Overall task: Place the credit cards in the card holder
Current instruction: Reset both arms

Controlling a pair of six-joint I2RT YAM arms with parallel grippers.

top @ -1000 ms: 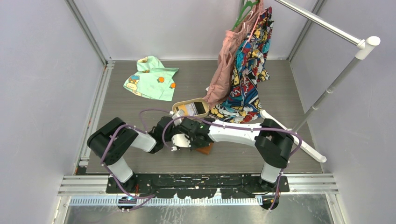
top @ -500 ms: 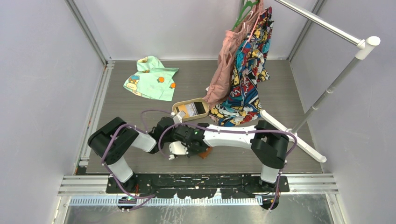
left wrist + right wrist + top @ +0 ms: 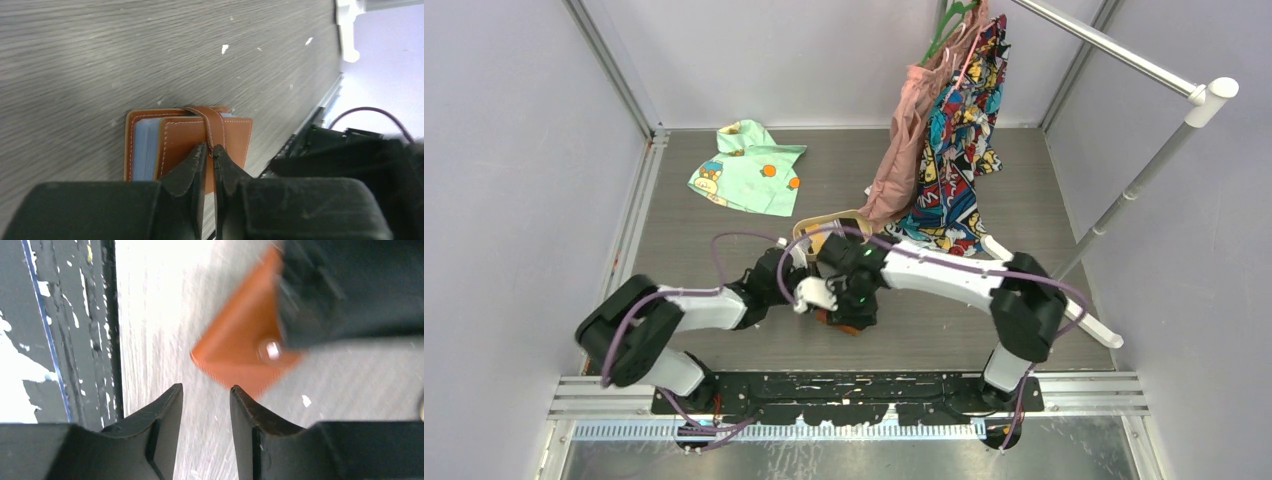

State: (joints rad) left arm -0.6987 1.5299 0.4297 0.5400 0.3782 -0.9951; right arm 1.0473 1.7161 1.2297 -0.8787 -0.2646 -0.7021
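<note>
Left wrist view gives us the small brown leather folding card holder [image 3: 185, 137] lying on the grey wood-grain table [image 3: 100, 50], folded over its light blue inner sleeves, whose edges show along the holder's left side. The holder's stitched tab [image 3: 212, 122] wraps over the front, and its end runs into the slim gap of the left gripper [image 3: 210, 152], whose jaws are pressed almost together on it. Right wrist view shows us one corner of the holder with a shiny snap button [image 3: 272, 350]. The right gripper [image 3: 206, 388] hovers just beside that corner, jaws parted, with only bare table between them. From the top camera we see both grippers meeting over the holder, which peeks out beneath them. A tan oval tray [image 3: 807, 230] with a raised rim sits just beyond the holder, partly hidden by the right arm, and we cannot tell what it holds. Well beyond the holder, to the left, lies a mint green printed garment [image 3: 749, 168]
</note>
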